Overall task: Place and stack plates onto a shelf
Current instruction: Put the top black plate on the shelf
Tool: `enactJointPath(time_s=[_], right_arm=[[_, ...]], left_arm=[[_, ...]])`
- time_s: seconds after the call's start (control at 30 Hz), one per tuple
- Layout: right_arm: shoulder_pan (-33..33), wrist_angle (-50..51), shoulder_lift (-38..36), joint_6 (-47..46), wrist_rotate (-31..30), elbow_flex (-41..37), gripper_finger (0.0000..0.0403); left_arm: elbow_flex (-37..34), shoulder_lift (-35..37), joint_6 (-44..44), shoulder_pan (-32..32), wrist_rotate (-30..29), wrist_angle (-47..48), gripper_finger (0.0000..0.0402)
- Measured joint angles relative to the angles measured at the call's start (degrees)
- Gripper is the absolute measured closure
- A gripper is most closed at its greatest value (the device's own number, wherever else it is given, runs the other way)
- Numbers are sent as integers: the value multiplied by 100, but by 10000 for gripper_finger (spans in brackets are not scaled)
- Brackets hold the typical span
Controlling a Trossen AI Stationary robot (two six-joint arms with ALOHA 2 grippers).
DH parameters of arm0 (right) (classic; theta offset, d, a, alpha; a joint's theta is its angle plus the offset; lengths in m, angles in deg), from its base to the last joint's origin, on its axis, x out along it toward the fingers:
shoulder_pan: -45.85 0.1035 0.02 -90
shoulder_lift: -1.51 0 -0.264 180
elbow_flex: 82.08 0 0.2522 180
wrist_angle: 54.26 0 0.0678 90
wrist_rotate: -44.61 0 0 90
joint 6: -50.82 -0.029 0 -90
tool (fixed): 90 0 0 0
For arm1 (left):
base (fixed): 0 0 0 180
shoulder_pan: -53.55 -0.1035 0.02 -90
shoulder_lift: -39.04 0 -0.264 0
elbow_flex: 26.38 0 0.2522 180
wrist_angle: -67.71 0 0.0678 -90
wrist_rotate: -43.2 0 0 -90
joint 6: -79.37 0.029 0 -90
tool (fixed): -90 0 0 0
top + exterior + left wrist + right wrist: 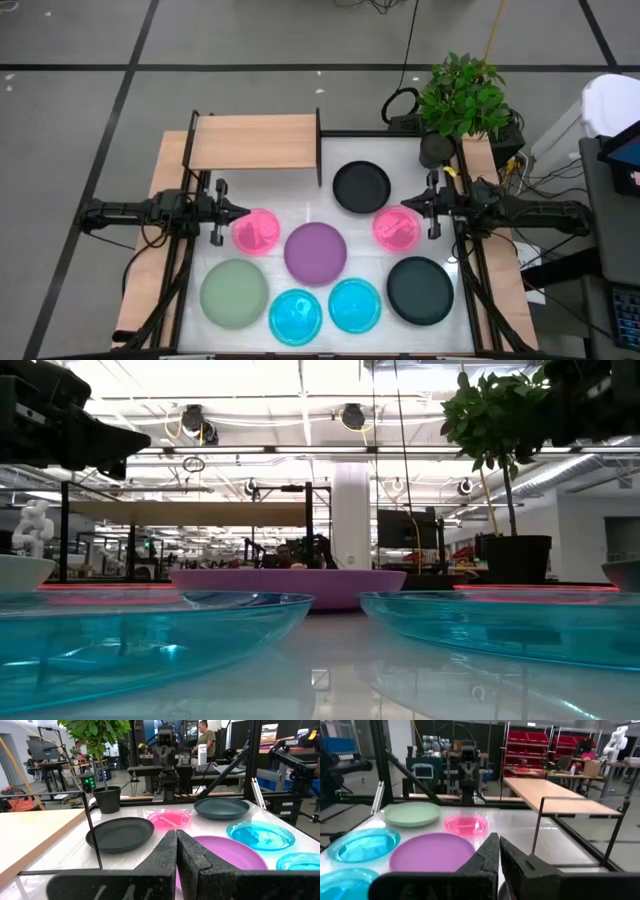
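Several plates lie flat on the white table: two black ones (361,186) (420,289), a purple one (315,251), a sage-green one (234,292), two pink ones (257,231) (397,228) and two cyan ones (296,315) (355,305). The light-wood shelf (255,140) stands bare at the far left on black posts. My left gripper (243,212) is shut and empty, raised over the left pink plate's far-left edge. My right gripper (407,203) is shut and empty, raised over the right pink plate's far edge. Both sets of shut fingers show in the wrist views (176,840) (495,842).
A potted plant (460,95) stands at the table's far right corner, behind the far black plate. The shelf's black posts (319,150) rise beside that plate. A person (206,740) stands in the room beyond the table. Bare tabletop lies between the shelf and the pink plates.
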Motion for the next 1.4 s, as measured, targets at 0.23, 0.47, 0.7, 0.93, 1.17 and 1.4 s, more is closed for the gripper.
enactJointPath(time_s=[0.23,0.47,0.7,0.93,1.17,1.4], right_arm=[[0,553,750,-28,-2,1070,403],[0,1073,1479,-141,-5,2123,403],[0,1744,2046,-240,-70,3044,403],[0,3003,2662,-536,-458,4137,403],[0,3945,3276,-886,-450,5034,403],[0,4419,3797,-955,-442,5283,403]], left_arm=[[-1,0,0,0,0,-2,398],[-1,-1,1,-1,0,-2,398],[-1,-1,0,0,0,2,398],[-1,-2,-48,-2,2,23,398],[4,0,-137,-2,12,82,398],[4,-2,-348,0,15,98,398]])
